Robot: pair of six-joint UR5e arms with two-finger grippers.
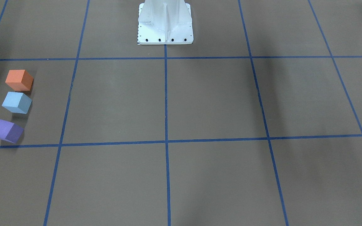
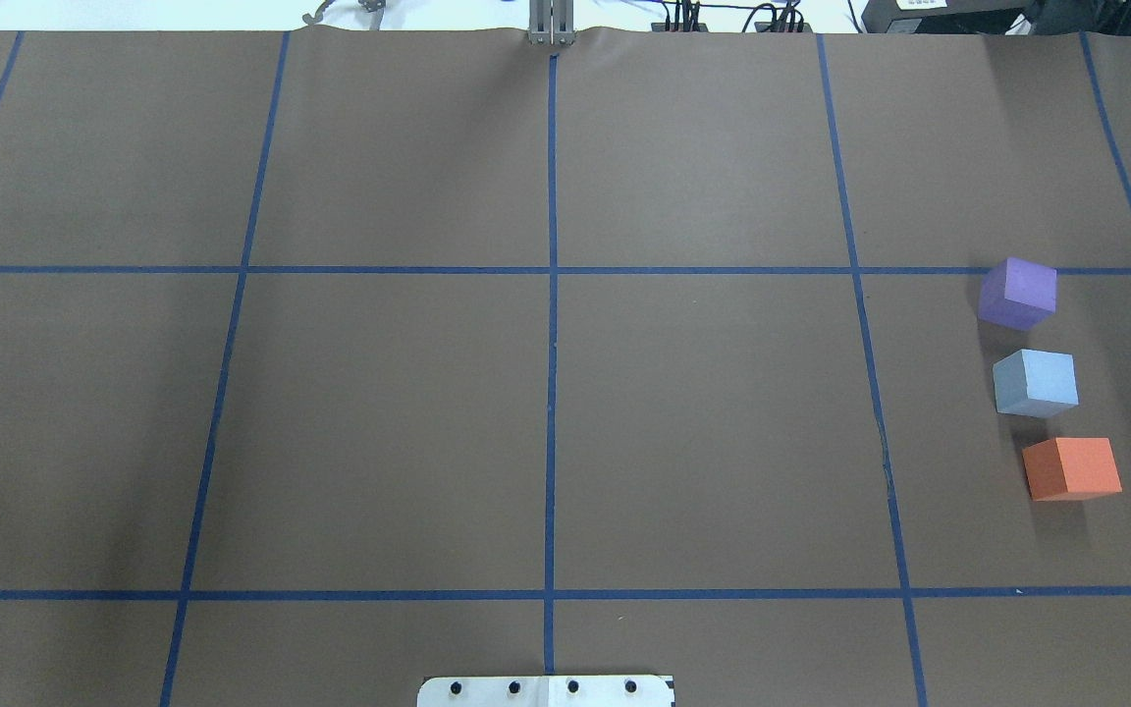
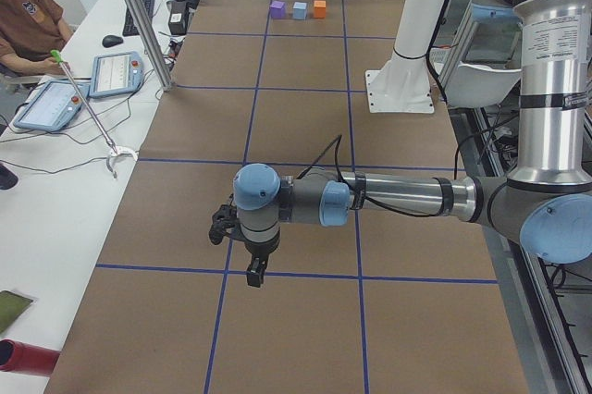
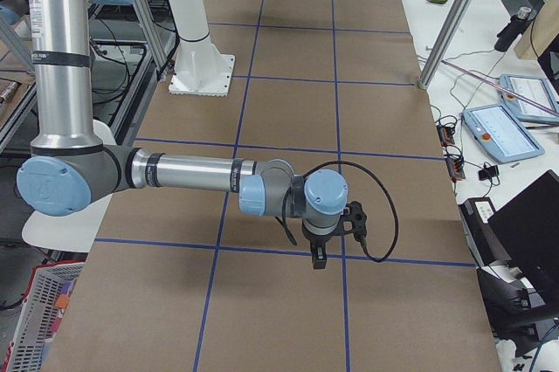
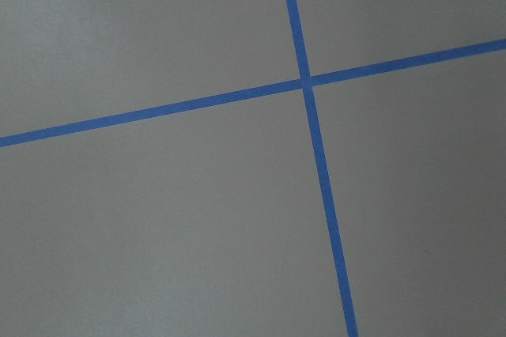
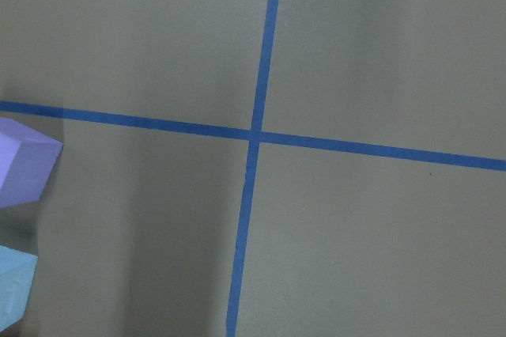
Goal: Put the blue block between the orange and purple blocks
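Note:
The blue block sits on the brown table in a row with the purple block and the orange block, between the two and apart from both. The row lies at the robot's right: orange, blue, purple. The right wrist view shows the purple block and a corner of the blue block at its left edge. My left gripper and right gripper hang above the table and show only in the side views; I cannot tell if they are open or shut. Neither holds a block.
The white robot pedestal stands at the table's robot-side edge. Blue tape lines grid the table. Beside the table are teach pendants, a metal post and a seated operator.

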